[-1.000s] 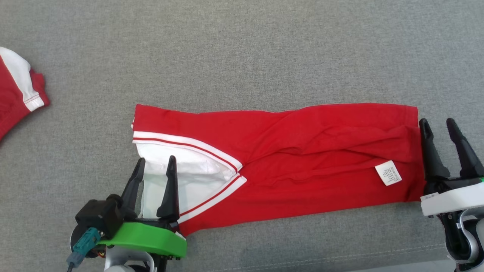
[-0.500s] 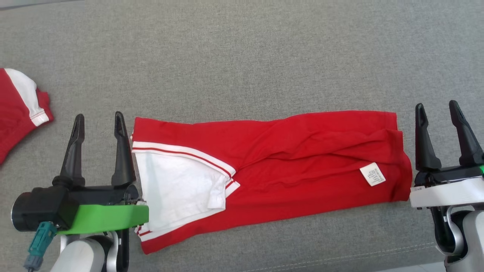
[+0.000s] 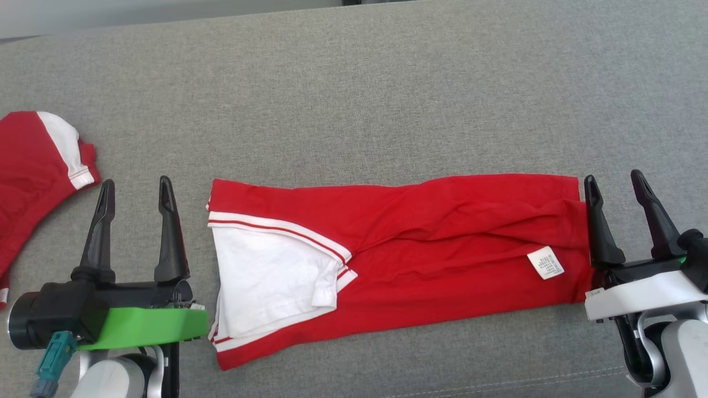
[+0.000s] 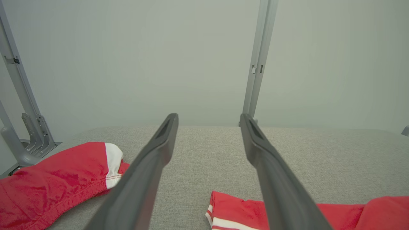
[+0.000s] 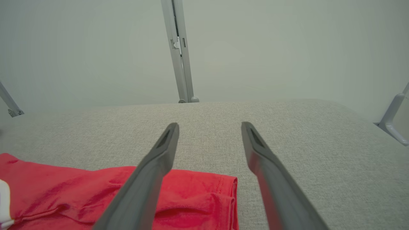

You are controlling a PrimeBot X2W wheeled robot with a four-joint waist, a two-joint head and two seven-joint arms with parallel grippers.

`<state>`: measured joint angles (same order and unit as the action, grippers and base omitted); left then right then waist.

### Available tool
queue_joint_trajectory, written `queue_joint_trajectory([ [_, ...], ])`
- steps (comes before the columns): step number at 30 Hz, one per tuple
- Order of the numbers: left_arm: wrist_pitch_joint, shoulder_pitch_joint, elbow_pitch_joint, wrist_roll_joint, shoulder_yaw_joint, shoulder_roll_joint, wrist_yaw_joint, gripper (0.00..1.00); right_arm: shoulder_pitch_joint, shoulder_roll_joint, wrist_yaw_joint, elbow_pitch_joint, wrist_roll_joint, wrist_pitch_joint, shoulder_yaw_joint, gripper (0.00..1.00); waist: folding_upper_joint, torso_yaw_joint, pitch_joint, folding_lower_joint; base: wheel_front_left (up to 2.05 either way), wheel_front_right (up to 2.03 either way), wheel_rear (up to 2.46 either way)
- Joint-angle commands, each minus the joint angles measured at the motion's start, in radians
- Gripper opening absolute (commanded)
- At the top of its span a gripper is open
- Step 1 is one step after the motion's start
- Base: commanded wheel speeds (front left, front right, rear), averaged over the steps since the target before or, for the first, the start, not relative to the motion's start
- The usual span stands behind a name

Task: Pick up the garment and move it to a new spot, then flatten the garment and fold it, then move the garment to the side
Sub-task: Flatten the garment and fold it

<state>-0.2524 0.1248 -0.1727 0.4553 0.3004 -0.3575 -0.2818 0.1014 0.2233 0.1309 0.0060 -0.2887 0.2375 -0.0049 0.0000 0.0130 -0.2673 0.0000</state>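
Though seemingly folded lengthwise, garment (image 3: 442, 249) likely awaits further folding and moving aside. Left gripper (image 3: 136, 181), right gripper (image 3: 613, 175): fingers (image 3: 168, 243) wide, empty.

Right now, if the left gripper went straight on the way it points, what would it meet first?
Probably nothing: the left gripper aims over bare grey surface, between the folded garment and the spare red garment.

This looks like a robot test lab: a grey fabric-covered tabletop (image 3: 354, 83), bare metal frame posts (image 5: 179, 57) rising just behind it, blank pale panels (image 4: 127, 64) beyond it.
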Motion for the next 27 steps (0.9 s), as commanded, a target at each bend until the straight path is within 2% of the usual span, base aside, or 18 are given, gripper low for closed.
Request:
queue_joint_trajectory([
  [1,-0.005,-0.004,0.002,0.002,-0.004,-0.002,0.003,1.0,-0.01,0.004,0.0,0.004,-0.004,-0.004,0.002,1.0,0.0,-0.004,0.002,0.0,0.0,0.0,0.0],
  [16,-0.012,0.045,0.031,-0.005,-0.029,-0.01,0.055,1.0,0.005,0.018,0.0,0.045,-0.032,-0.03,-0.003,1.0,0.0,-0.026,-0.021,0.0,0.0,0.0,0.0],
  [20,-0.013,0.068,0.038,-0.012,-0.028,-0.005,0.071,1.0,0.006,0.028,0.0,0.125,-0.055,-0.037,-0.01,1.0,0.0,-0.037,-0.046,0.0,0.0,0.0,0.0],
  [27,-0.012,0.113,0.058,-0.022,-0.025,0.015,0.101,1.0,0.044,0.036,0.0,0.297,-0.117,-0.028,0.042,1.0,0.0,-0.057,-0.08,0.0,0.0,0.0,0.0],
])
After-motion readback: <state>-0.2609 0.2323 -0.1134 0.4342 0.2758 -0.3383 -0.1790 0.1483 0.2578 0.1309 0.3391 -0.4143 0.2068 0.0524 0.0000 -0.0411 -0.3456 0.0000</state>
